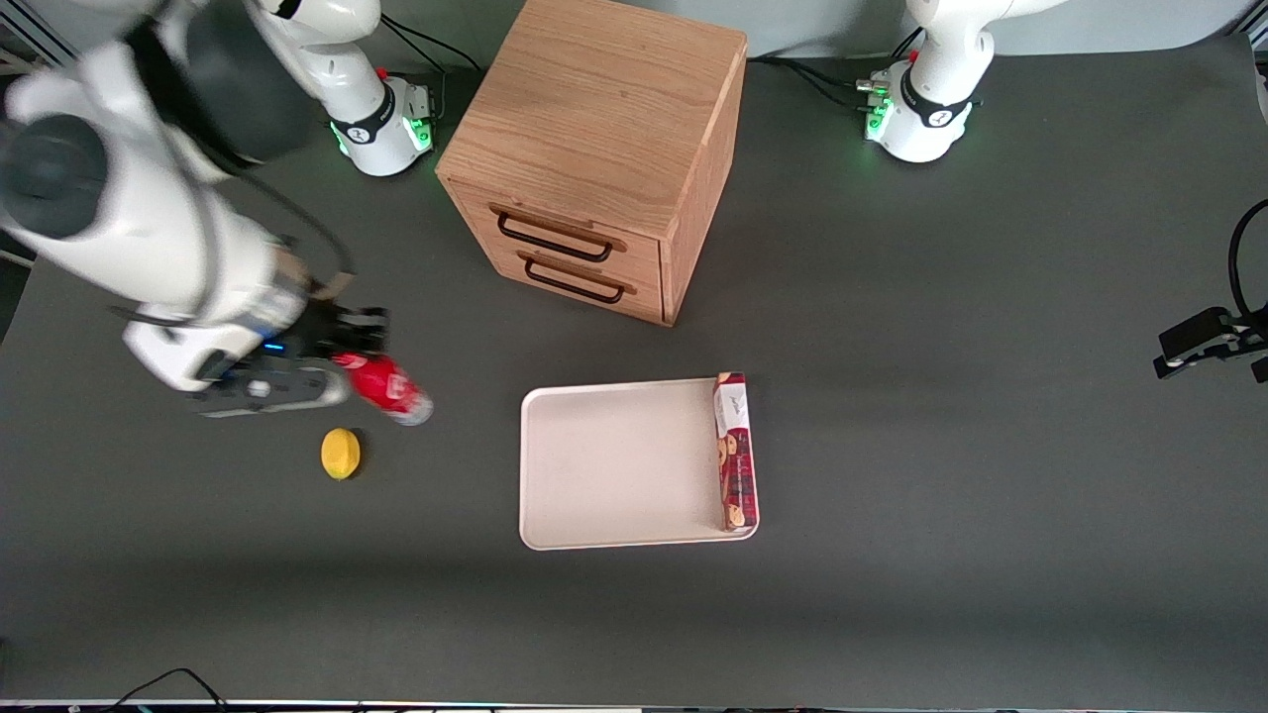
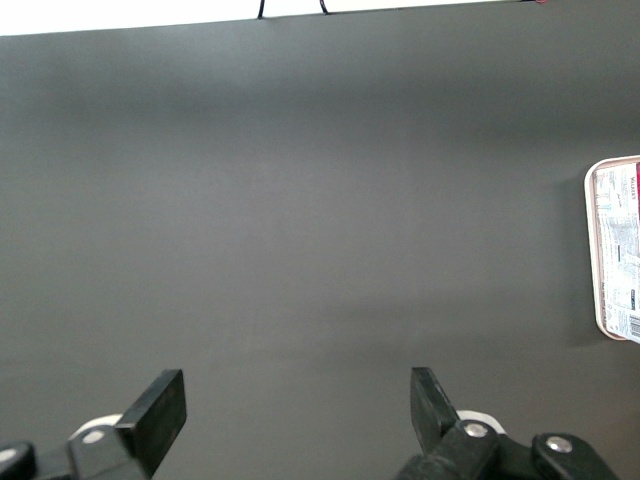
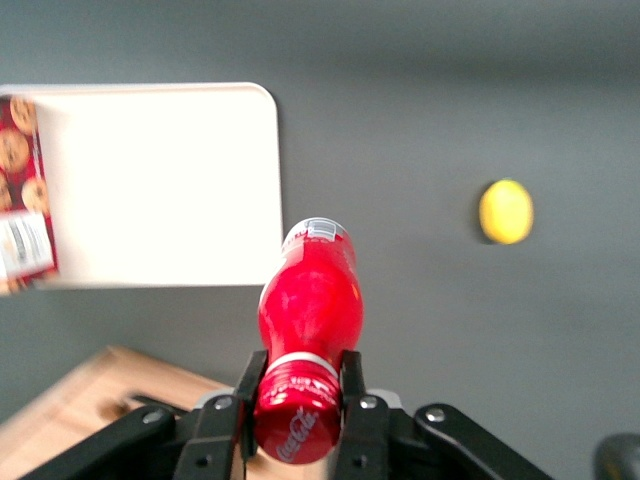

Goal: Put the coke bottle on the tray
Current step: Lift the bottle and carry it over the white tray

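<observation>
I count one coke bottle, held in my one working tool near its cap. There is one tray and one cookie box on it. I see one lemon. There is one wooden cabinet with two drawers. All but the held bottle sit on one tabletop.

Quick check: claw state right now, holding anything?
Right claw: closed on the coke bottle at its cap end, carried above the table near the lemon, not yet over the tray.
</observation>
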{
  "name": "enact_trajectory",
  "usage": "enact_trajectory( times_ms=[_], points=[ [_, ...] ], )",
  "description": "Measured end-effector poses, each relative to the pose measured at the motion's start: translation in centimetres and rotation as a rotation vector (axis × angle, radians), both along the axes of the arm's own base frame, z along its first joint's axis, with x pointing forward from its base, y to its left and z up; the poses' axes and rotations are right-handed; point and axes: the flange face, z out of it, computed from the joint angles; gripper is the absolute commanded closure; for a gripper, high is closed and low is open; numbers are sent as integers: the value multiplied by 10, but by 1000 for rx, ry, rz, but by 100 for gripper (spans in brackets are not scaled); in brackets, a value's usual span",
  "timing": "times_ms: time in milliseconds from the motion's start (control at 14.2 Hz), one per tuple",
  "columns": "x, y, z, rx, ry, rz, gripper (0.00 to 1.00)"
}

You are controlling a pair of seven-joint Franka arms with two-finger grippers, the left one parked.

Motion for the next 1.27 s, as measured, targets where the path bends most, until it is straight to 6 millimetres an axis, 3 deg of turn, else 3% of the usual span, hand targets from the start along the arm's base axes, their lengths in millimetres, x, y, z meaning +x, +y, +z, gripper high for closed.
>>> enact_trajectory(
  times_ms=[141,352,563,775,845,915,1127,1268],
  points=[
    [9,43,-50,2,-13,-91,100],
    [24,77,-122,57,15,-209,100],
    [28,92,-181,66,76,-251,100],
    [28,95,-214,35,100,-238,97],
    [26,98,-219,28,101,-234,35],
    [25,100,-221,26,99,-237,0],
    [27,101,-218,16,67,-231,0],
    [30,99,-203,15,47,-229,0]
  ],
)
